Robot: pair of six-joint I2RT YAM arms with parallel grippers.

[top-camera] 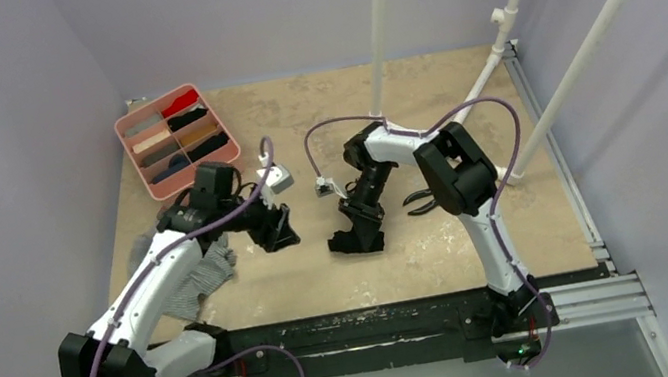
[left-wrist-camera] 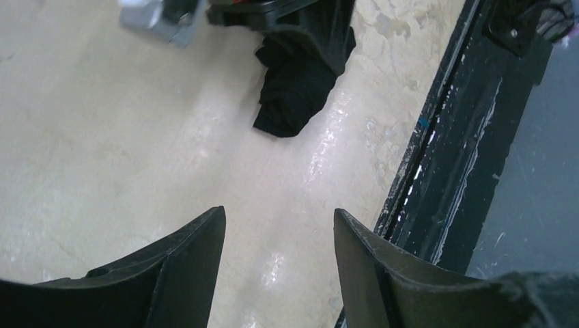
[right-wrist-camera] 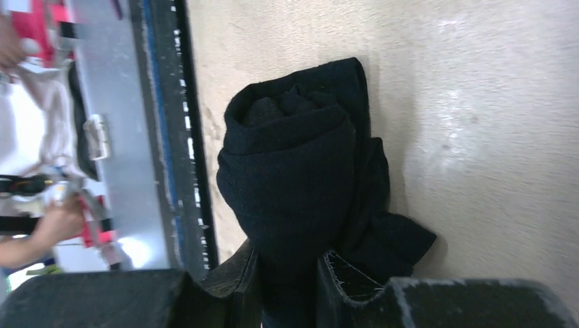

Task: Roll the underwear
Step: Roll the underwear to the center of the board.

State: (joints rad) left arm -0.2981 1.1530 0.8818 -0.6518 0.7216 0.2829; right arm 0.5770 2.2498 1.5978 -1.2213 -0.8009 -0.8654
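Black underwear (right-wrist-camera: 293, 171) looks only partly rolled, clamped in the right end effector (right-wrist-camera: 287, 266) over the desk (top-camera: 418, 104) near the front rail (top-camera: 381, 321), left end effector (left-wrist-camera: 278, 225) gaping empty; next probably calls for bringing the left end effector over to go on rolling it.

Bare table (top-camera: 324, 281) lies open between the left gripper (top-camera: 281, 232) and the right gripper (top-camera: 355, 239), which clamps the black underwear (right-wrist-camera: 293, 164), and along the near strip up to the black rail (top-camera: 372, 324). The pink tray (top-camera: 132, 160) fills the far left corner. A white pole (top-camera: 379, 29) stands behind the right arm, the pliers (top-camera: 420, 201) lie beside it, and the grey striped underwear (top-camera: 207, 274) lies under the left arm.
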